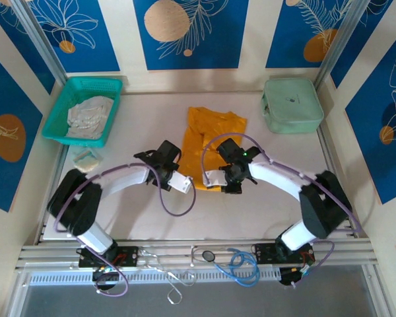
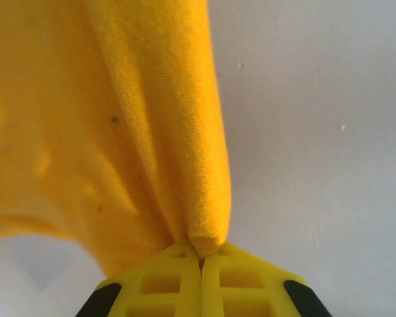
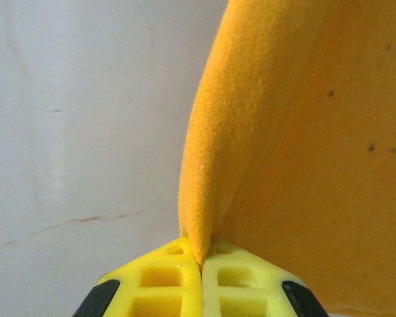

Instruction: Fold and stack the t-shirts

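A mustard-orange t-shirt point(image 1: 211, 132) lies lengthwise in the middle of the table. Both grippers are at its near end. My left gripper point(image 1: 184, 184) is shut on a fold of the orange cloth, pinched between the yellow fingertips point(image 2: 201, 259); the cloth point(image 2: 119, 132) spreads up and to the left of them. My right gripper point(image 1: 209, 179) is shut on another fold point(image 3: 201, 254), and there the cloth point(image 3: 303, 145) spreads up and to the right. A pale whitish-grey garment point(image 1: 89, 116) lies crumpled in the teal basket.
The teal mesh basket point(image 1: 53, 128) stands at the back left, and a mint-green case point(image 1: 292, 105) at the back right. A small pale folded item point(image 1: 87, 160) lies near the left edge. Bare white table surrounds the shirt. Loose cables point(image 1: 241, 264) hang along the front rail.
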Controlling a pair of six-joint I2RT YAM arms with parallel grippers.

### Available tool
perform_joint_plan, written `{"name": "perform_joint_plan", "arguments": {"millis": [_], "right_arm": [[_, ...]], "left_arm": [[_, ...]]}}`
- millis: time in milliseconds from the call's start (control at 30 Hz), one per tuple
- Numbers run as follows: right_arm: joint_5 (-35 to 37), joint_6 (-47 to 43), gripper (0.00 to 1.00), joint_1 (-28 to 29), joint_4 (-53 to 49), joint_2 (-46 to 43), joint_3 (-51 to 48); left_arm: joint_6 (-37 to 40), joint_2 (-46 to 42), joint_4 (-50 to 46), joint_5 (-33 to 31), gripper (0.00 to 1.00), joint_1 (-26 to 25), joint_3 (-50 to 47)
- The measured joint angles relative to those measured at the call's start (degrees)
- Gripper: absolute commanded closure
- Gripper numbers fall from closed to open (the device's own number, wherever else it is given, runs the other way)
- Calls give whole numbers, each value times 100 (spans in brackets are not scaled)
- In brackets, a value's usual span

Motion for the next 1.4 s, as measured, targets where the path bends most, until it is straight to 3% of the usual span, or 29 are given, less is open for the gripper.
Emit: {"name": "perform_joint_plan", "arguments": {"millis": [333, 467, 600, 733, 900, 1400], "right_arm": [[396, 981, 100, 1062, -944, -1762, -343], [568, 1344, 100, 1318, -1250, -2277, -321], [841, 1513, 100, 1329, -1279, -2470, -142], [1051, 1486, 100, 916, -1161, -2361, 205], [1049, 1180, 100, 197, -782, -1810, 796], [249, 271, 100, -940, -118, 953, 2616]], "left_arm": [[-741, -2247, -1390, -595, 100, -1523, -48], [-1084, -2533, -2098, -807, 100, -1982, 422], [-1335, -2483, -2339, -1058, 100, -2061, 774], [-1370, -2251, -2052, -1521, 100, -1928, 835], [-1320, -1941, -1355, -1755, 100, -1281, 837], [-1231, -739, -149, -1394, 100, 177, 951]]}}
